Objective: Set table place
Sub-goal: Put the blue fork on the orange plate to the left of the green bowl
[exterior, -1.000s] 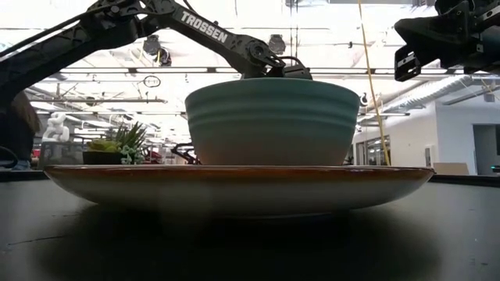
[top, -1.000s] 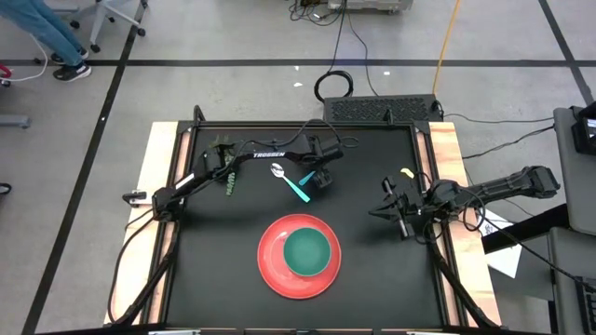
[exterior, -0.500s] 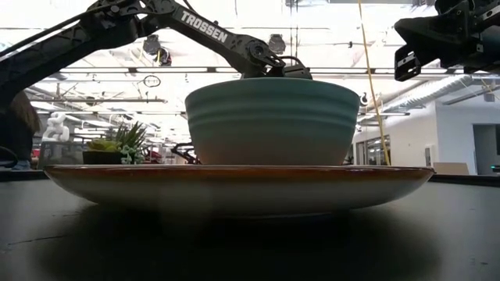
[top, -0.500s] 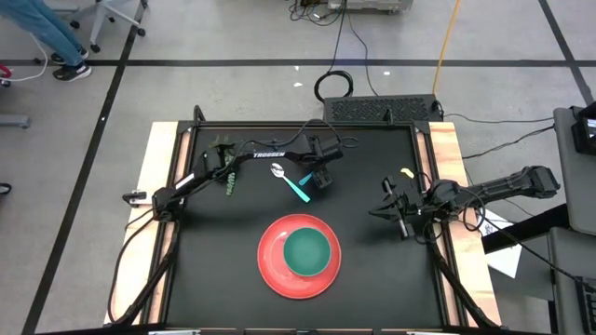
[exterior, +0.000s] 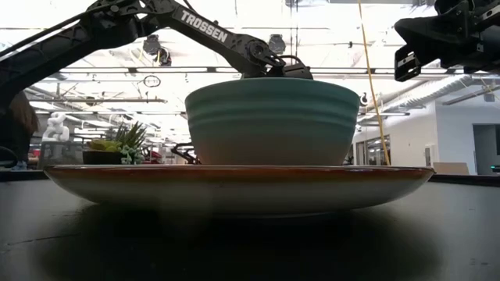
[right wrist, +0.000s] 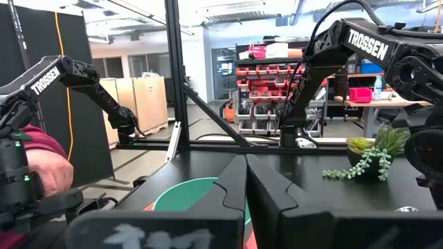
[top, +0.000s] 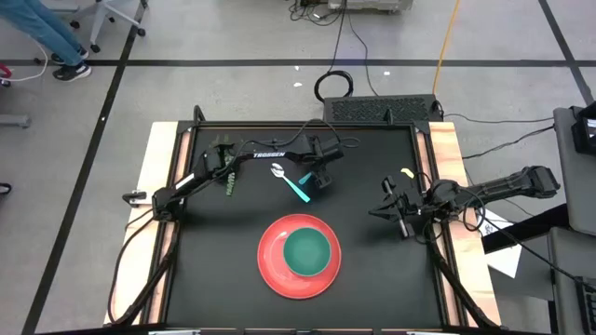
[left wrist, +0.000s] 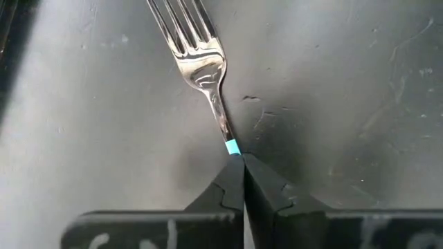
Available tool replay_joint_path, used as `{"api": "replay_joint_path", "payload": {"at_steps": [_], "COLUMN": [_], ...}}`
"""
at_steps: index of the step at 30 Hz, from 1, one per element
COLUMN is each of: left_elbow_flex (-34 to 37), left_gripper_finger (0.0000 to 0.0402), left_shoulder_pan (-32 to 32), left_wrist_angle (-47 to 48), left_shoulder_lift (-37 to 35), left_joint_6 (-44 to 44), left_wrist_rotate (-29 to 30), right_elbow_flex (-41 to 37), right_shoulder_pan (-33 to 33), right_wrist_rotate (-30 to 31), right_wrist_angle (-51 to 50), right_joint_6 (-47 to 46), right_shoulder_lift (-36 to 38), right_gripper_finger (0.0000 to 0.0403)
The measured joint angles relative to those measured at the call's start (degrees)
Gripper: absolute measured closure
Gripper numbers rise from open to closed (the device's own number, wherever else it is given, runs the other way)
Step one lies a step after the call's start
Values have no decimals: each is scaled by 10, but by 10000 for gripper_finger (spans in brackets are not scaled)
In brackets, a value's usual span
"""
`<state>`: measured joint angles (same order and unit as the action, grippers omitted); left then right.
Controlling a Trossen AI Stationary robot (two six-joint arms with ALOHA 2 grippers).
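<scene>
We judge that our left gripper (left wrist: 241, 181), pinched shut on the neck end of the light-blue handle of the steel fork (left wrist: 201, 66), could let it swivel or slip on lifting, since so little is held. That arm reaches across the matte black table (top: 214, 261) to twelve o'clock of the round red plate (top: 269, 265) carrying the teal-green bowl (top: 308, 252); the blue-handled spoon (top: 289, 180) lies alongside. Our right gripper (top: 399, 214), closed and empty, waits at three o'clock.

Bright overhead ceiling lights backlight the low view, leaving the near plate (exterior: 234, 181) softly blurred.

"TROSSEN" on left arm (exterior: 205, 27)
</scene>
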<state>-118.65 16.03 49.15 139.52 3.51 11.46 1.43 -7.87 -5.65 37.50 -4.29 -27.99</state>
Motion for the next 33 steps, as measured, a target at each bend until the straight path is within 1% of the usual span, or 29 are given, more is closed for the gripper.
{"api": "replay_joint_path", "payload": {"at_steps": [12,16,20,24,29,33], "left_elbow_flex": [0,0,0,0,0,0], "left_gripper_finger": [398,384,339,274,190,142], "left_shoulder_pan": [0,-5,-9,-8,-7,-6], "left_wrist_angle": [-12,-26,-29,-29,-34,-40], "left_shoulder_lift": [0,0,0,0,0,0], "left_joint_6": [7,-1,-3,-2,6,3], "left_wrist_rotate": [-12,-22,-25,-23,-20,-20], "right_elbow_flex": [0,0,0,0,0,0], "right_shoulder_pan": [0,0,0,0,0,0], "right_wrist_rotate": [0,0,-1,-4,-4,-4], "right_wrist_angle": [0,0,-1,-6,-5,-4], "right_joint_6": [0,0,-1,-8,7,18], "right_shoulder_lift": [0,0,0,0,0,0], "right_gripper_finger": [403,403,403,403,403,403]}}
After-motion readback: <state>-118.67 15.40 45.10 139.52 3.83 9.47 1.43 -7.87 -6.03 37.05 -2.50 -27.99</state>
